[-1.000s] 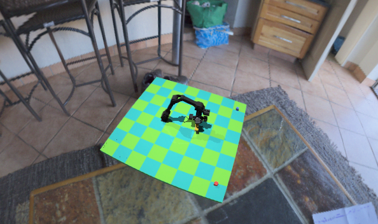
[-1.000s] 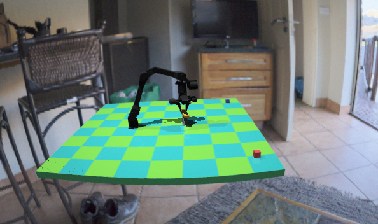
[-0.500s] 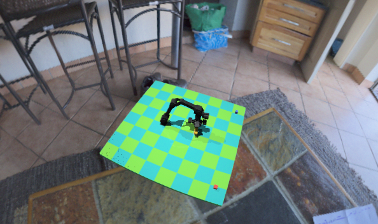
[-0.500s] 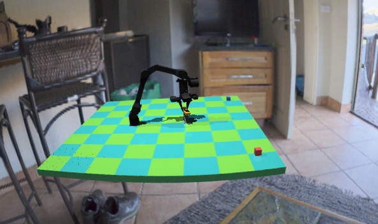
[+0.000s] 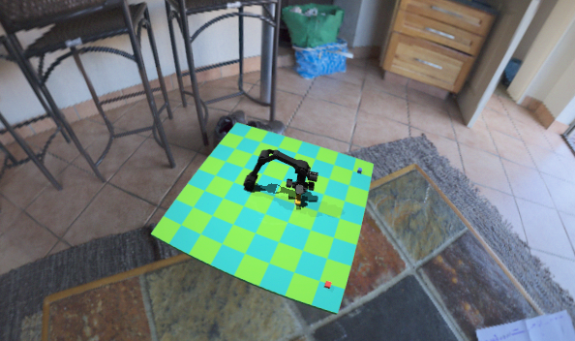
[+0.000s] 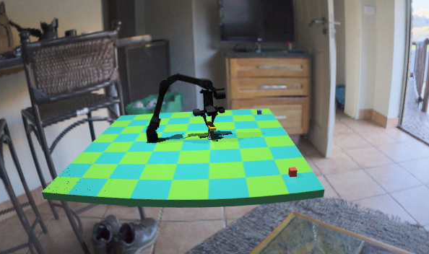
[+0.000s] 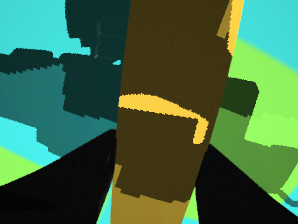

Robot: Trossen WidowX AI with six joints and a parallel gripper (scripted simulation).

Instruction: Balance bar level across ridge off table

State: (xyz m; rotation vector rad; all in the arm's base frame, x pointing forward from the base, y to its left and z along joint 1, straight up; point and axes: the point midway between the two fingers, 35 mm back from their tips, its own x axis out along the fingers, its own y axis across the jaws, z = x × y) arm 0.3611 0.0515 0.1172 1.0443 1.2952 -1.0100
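In the top view, the bar (image 5: 298, 201) (image 6: 211, 128) (image 7: 170, 70) is held near the middle of the desk (image 5: 227, 237) (image 6: 191, 189) (image 7: 270, 65), with the foot of the black arm (image 5: 287, 159) (image 6: 159, 102) toward ten o'clock. The pincer (image 5: 298, 196) (image 6: 210, 125) (image 7: 158, 145) is closed partway, and the yellow bar is squeezed between its two fingers, so it can't be shut any more. In the wrist view, the fingers are brought in from eight and four o'clock, one to each long side, so the bar is likely kept from twisting. The bar is stretched from about six o'clock to just past twelve. The pincer is pointed down, perhaps so the bar can be put down flat from above. The ridge can't be picked out for sure; a small pale shape is seen under the bar in the exterior view, but it can't be told if the two are touching. The step now seems to be the setting down. The bar's middle should be put right over the ridge, because a bar set off to one side could be tipped onto the desk when let go. A red block (image 5: 328, 284) (image 6: 292, 172) toward five o'clock and a blue block (image 5: 359, 170) (image 6: 258, 112) toward two are left well apart from the work.
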